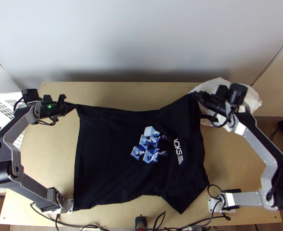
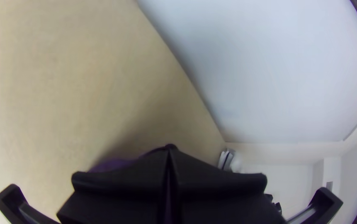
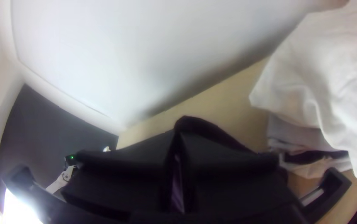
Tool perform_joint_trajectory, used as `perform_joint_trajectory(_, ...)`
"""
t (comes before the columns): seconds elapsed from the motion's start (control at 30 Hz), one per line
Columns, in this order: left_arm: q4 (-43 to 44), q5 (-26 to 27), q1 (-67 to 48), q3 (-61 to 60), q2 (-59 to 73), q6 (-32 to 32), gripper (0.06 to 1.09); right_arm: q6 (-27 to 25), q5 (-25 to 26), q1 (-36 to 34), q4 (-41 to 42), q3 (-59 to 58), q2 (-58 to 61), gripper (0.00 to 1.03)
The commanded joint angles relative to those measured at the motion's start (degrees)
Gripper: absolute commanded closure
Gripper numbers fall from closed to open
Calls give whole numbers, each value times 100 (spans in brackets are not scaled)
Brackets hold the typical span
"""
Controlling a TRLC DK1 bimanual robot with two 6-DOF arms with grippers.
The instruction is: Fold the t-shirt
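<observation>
"While the left gripper (image 1: 67,109) pinched a corner of the t-shirt (image 1: 102,165) at the upper left of the frame, where was the right gripper (image 1: 198,96)?" asked one.

"At the upper right, and it had hold of another part of the same black cloth," said the other. "The shirt's upper edge ran between the two and sagged a little in the middle."

"Were both hands narrow?"

"Both. In its own wrist view, the left gripper (image 2: 169,152) had its fingers pressed together on dark cloth, and so did the right gripper (image 3: 178,124) in its own."

"And the rest of the shirt?"

"It lay spread over the middle of the table (image 1: 49,154), the blue-and-white picture (image 1: 149,144) right of centre and the white letters (image 1: 178,148) farther right, partly covered near a fold. One corner poked down at the lower right."

"What was beside it?"

"A rumpled white cloth (image 1: 253,102) at the upper right, on top of some grey cloth (image 3: 288,130), and a white basket (image 1: 2,98) at the left edge."
</observation>
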Motion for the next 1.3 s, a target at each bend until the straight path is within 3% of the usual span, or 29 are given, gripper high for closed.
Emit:
perform_joint_trajectory(0.0,387,-353,-156,523,552,-315,105,-55,319,465,401,484,765,100)
perform_joint_trajectory(0.07,387,-678,-199,786,833,-323,105,-55,425,509,401,642,1002,100)
perform_joint_trajectory(0.57,-132,-1372,-314,2790,2714,-218,105,-178,1242,483,313,2049,2997,100)
perform_joint_trajectory(1.13,-413,-1715,170,3432,2934,125,105,-178,1831,545,-126,3244,3973,100)
perform_joint_trajectory(1.27,-677,-1961,135,3423,2951,450,105,-178,1901,624,-153,3270,4034,100)
